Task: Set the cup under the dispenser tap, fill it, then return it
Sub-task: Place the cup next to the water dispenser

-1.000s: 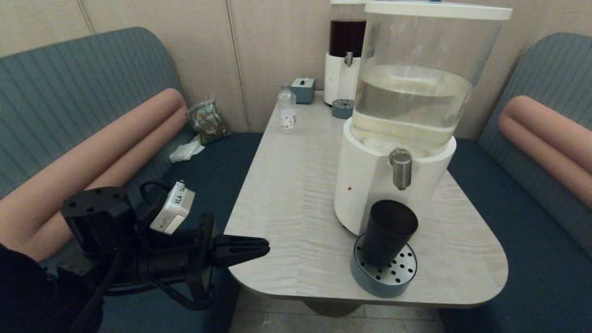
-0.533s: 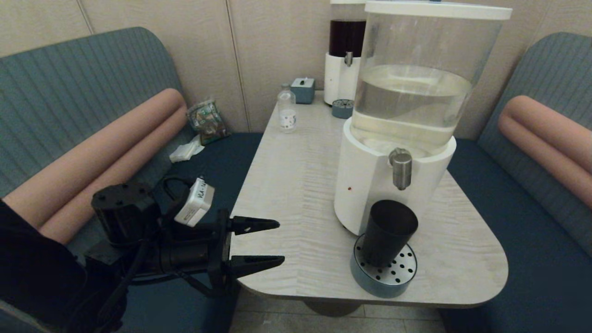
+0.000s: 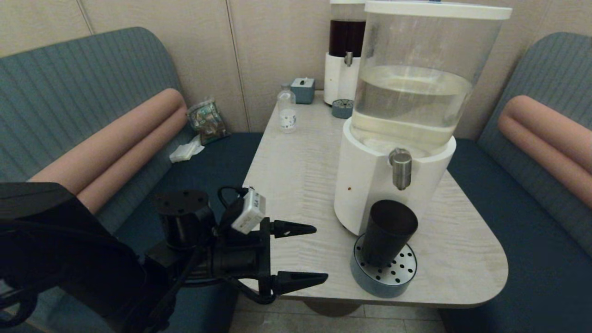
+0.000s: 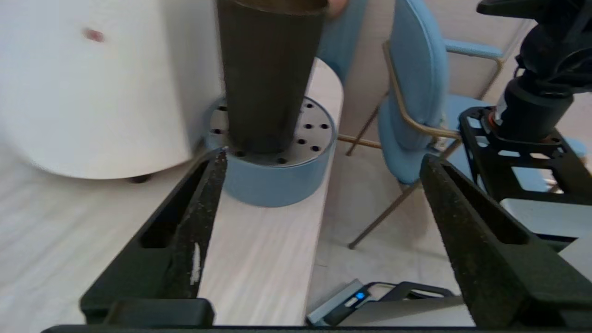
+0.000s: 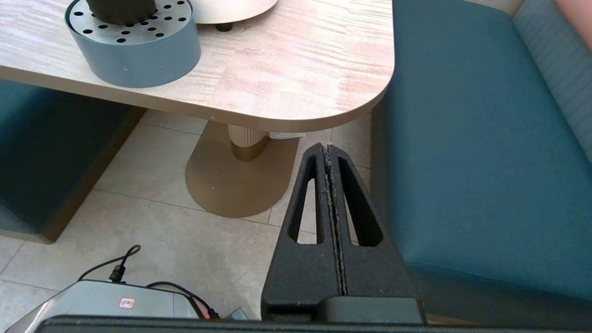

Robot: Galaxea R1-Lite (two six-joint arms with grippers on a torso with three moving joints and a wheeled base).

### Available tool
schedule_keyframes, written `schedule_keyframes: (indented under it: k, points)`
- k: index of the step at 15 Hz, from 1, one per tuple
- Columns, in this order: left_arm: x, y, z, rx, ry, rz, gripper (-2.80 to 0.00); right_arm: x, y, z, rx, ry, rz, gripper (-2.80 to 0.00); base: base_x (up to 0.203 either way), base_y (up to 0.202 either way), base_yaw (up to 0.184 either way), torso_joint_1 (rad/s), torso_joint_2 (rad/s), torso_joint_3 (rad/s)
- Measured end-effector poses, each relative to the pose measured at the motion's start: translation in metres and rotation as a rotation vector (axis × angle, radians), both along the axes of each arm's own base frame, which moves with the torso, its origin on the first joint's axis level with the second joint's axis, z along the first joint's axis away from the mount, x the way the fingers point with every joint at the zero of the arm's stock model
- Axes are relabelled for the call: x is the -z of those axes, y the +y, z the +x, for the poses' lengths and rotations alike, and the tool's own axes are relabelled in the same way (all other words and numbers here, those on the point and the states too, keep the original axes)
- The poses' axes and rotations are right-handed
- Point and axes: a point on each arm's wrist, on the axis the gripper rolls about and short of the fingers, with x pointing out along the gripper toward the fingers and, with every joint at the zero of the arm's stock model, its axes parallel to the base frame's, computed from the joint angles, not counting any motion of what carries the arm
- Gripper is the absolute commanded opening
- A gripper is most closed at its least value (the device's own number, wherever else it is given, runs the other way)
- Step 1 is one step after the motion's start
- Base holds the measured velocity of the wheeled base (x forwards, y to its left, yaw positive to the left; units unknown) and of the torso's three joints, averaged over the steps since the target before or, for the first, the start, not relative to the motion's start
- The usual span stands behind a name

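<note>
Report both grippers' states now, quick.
Left gripper: open, holding nothing, short of the cup on the drip tray.
Right gripper: shut, empty, parked low beside the table.

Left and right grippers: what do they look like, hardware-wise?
Both are matte black. The left gripper has two tapered, pointed fingers, a white labelled box on its wrist and black cables. The right gripper has slotted, wedge-shaped fingers.

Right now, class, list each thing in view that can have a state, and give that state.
cup: upright on the drip tray, under the dispenser tap.
dispenser tank: partly filled with pale liquid.
left gripper: jaws open, empty, short of the cup.
right gripper: jaws shut, empty, below the table edge.
</note>
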Motion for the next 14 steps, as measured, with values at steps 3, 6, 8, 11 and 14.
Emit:
schedule_keyframes:
  k: [3, 6, 8, 11, 14]
  points:
    - [0.009, -0.016, 0.002, -0.003, 0.021, 0.009, 0.00, 0.000, 0.000, 0.000, 0.000, 0.000, 0.000, -2.80, 0.000, 0.000, 0.000, 0.000, 0.00, 0.000]
    - [0.014, -0.037, 0.011, -0.036, 0.026, -0.002, 0.00, 0.000, 0.000, 0.000, 0.000, 0.000, 0.000, -2.80, 0.000, 0.000, 0.000, 0.000, 0.00, 0.000]
    - [0.015, -0.052, 0.018, -0.051, 0.026, -0.026, 0.00, 0.000, 0.000, 0.000, 0.000, 0.000, 0.000, -2.80, 0.000, 0.000, 0.000, 0.000, 0.00, 0.000]
    - [0.019, -0.072, 0.023, -0.060, 0.031, -0.046, 0.00, 0.000, 0.000, 0.000, 0.000, 0.000, 0.000, -2.80, 0.000, 0.000, 0.000, 0.000, 0.00, 0.000]
    - [0.023, -0.081, 0.026, -0.060, 0.040, -0.053, 0.00, 0.000, 0.000, 0.000, 0.001, 0.000, 0.000, -2.80, 0.000, 0.000, 0.000, 0.000, 0.00, 0.000]
